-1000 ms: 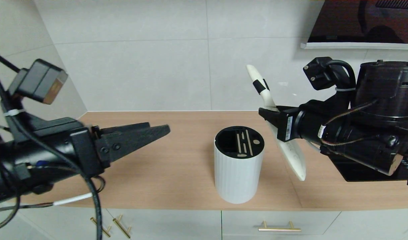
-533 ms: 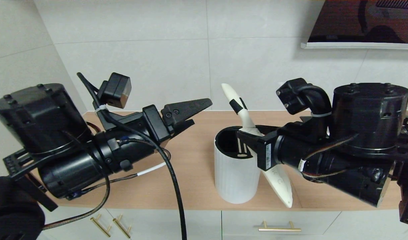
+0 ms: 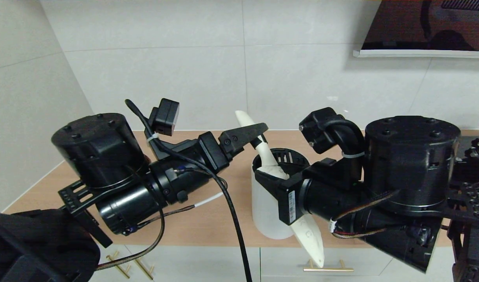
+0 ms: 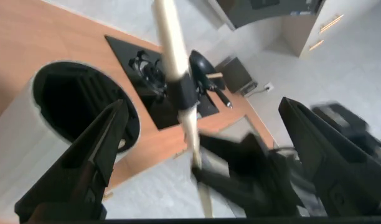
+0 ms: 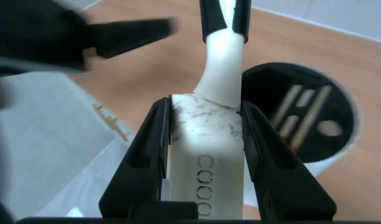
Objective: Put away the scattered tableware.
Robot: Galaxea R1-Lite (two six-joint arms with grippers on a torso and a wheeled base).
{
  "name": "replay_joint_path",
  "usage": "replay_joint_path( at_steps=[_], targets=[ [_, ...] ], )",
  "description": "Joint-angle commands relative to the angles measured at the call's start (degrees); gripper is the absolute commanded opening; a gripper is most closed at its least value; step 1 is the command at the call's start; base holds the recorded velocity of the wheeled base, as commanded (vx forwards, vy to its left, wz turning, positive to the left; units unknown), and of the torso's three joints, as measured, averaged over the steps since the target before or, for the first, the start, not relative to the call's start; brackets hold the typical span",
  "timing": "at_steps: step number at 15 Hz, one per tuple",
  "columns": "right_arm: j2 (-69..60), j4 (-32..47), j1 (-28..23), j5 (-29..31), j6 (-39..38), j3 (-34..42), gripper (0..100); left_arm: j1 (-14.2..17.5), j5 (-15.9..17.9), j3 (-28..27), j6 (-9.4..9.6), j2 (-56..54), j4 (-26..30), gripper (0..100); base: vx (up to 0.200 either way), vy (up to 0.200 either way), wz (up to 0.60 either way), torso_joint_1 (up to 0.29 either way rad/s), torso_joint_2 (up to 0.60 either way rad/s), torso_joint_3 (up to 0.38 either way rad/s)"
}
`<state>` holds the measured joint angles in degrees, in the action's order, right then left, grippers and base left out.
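A white plastic knife hangs in the air above the near edge of a pale wooden tabletop [image 3: 208, 219]. The right end effector [image 3: 279, 181] is clamped on its neck, where blade meets handle. The knife's long axis is tilted: the smooth, broad blade points down and near, the slim handle up, far and left. A black band [image 4: 184, 93] wraps the handle. The left end effector [image 4: 203, 112], coming from the left, has its tapered black fingers spread wide on either side of the handle by that band, gripping nothing; contact cannot be judged. Just behind the paddle stands a white ribbed cylindrical holder [image 3: 264, 211] with a black slotted insert. A handover to the left arm looks likely.
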<state>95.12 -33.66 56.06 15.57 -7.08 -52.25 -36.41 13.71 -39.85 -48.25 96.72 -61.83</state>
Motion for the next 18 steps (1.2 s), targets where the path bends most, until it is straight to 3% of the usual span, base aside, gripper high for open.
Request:
replay_joint_path(
  at_steps=[1, 8, 14, 15, 18],
  targets=[
    [0.7, 0.0, 1.0, 0.0, 0.0, 0.1, 0, -0.1, -0.5, -0.1, 0.97, 1.8, -0.1, 100, 0.0, 0.0, 0.0, 0.0, 0.0, 0.0],
    [0.9, 0.0, 1.5, 0.0, -0.6, 0.2, 0, -1.2, -1.5, 0.0, 2.55, 2.3, -0.2, 100, 0.0, 0.0, 0.0, 0.0, 0.0, 0.0],
    [1.2, 0.0, 1.6, 0.0, -0.6, 0.3, 0, -1.4, -2.6, -0.2, 2.55, 2.9, -0.2, 100, 0.0, 0.0, 0.0, 0.0, 0.0, 0.0],
    [1.2, 0.0, 1.6, 0.0, -0.6, 0.3, 0, -1.4, -3.2, -0.6, 2.55, 3.2, -0.2, 0, 0.0, 0.0, 0.0, 0.0, 0.0, 0.0],
    [1.1, 0.0, 1.6, 0.0, -0.6, 0.3, 0, -1.4, -3.3, -0.6, 2.64, 3.3, -0.2, 0, 0.0, 0.0, 0.0, 0.0, 0.0, 0.0]
  ],
)
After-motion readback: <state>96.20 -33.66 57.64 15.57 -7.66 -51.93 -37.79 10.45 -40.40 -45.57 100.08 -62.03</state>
